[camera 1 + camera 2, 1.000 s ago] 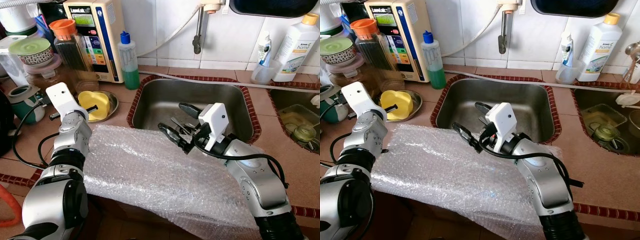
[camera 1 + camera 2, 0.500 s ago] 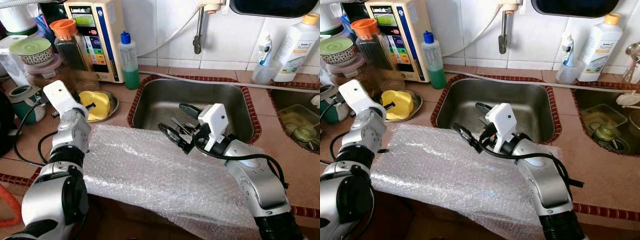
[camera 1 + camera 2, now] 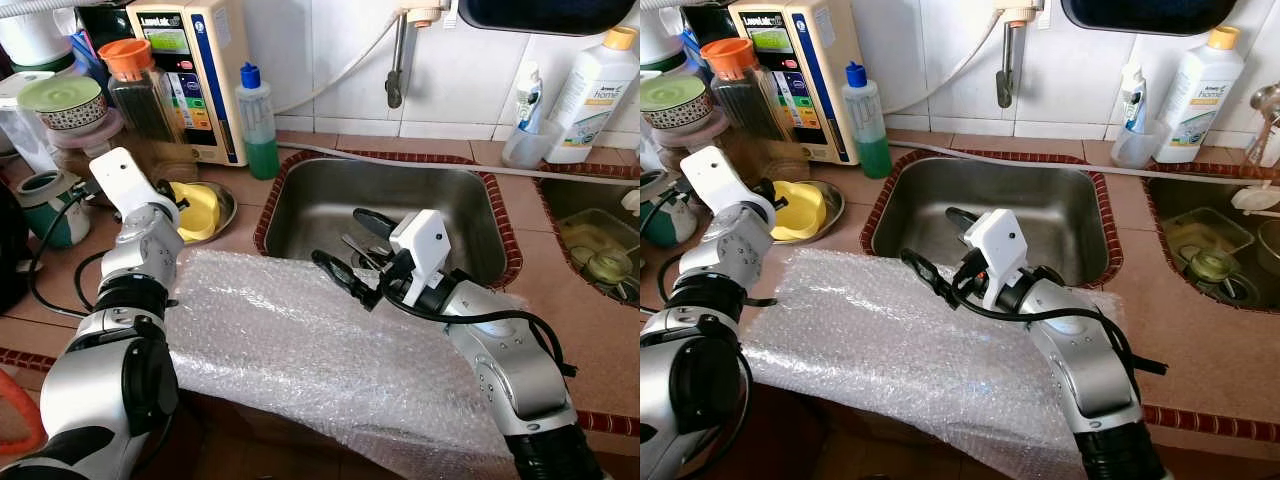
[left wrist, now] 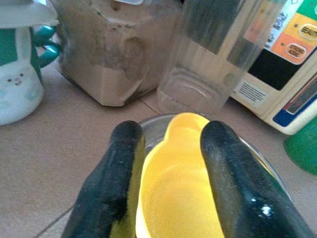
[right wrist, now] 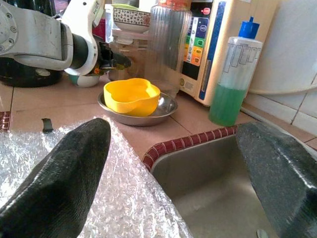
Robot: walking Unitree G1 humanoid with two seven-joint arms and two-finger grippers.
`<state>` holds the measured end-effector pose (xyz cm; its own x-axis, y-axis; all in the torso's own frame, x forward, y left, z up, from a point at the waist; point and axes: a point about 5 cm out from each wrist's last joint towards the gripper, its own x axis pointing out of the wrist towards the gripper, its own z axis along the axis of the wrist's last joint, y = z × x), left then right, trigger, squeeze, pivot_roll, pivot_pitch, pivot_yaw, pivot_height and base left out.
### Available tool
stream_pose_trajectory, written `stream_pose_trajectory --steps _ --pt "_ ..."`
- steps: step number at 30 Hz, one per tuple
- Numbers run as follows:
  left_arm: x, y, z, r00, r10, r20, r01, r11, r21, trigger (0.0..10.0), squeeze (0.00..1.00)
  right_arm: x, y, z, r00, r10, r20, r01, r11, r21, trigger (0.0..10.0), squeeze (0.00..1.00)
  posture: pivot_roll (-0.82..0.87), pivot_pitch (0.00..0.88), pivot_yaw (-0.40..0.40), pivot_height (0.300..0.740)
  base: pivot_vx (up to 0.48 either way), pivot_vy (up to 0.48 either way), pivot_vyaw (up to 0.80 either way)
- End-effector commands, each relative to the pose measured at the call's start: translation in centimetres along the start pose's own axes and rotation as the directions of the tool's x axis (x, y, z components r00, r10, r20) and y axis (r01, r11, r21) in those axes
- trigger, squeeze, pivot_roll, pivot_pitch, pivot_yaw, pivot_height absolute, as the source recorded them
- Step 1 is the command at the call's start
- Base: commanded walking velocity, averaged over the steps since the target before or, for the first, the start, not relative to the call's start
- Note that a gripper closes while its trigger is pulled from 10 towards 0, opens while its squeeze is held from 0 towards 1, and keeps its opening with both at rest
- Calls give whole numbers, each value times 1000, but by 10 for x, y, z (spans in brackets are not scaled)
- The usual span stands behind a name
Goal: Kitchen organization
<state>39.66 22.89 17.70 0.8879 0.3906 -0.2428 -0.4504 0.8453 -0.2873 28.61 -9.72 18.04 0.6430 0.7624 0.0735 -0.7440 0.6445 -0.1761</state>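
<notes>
Left claw nearer yellow bowl

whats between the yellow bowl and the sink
Bare tiled counter between the yellow bowl on its steel plate and the sink, then the sink's red tile border, per the right wrist view.

Yellow bowl, upright, in metal dish

1 yellow bowl, 1 bubble wrap sheet, 2 soap bottles.
</notes>
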Motion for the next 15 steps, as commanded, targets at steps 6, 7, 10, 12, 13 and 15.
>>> stream_pose_trajectory --steps 6,7,10,12,13,15 --pt "2 4 7 1000 21 2 -21 1000 6 10000 1000 1 0 0 1000 -4 3 4 1000 -12 10000 0 56 0 115 740 0 0 0" --pt "2 4 4 1000 22 -9 -21 1000 7 10000 1000 1 0 0 1000 -4 3 4 1000 -12 10000 0 55 0 114 740 0 0 0" --pt "2 7 -6 997 46 -55 -43 998 45 10000 1000 0 -1 0 1000 -4 2 4 1000 -13 10000 0 53 0 115 740 0 0 0" --pt "1 8 -11 995 49 -82 -45 998 45 10000 1000 0 -1 0 1000 -3 2 3 1000 -13 10000 0 52 0 117 740 0 0 0" --pt "1 7 -14 996 33 -88 -30 999 41 10000 0 -1 0 0 1000 -2 1 2 1000 -13 10000 0 52 0 117 740 0 0 0" --pt "1 8 -15 995 35 -91 -31 999 44 10000 0 -1 0 0 1000 -2 0 2 1000 -14 10000 0 52 0 117 740 0 0 0"
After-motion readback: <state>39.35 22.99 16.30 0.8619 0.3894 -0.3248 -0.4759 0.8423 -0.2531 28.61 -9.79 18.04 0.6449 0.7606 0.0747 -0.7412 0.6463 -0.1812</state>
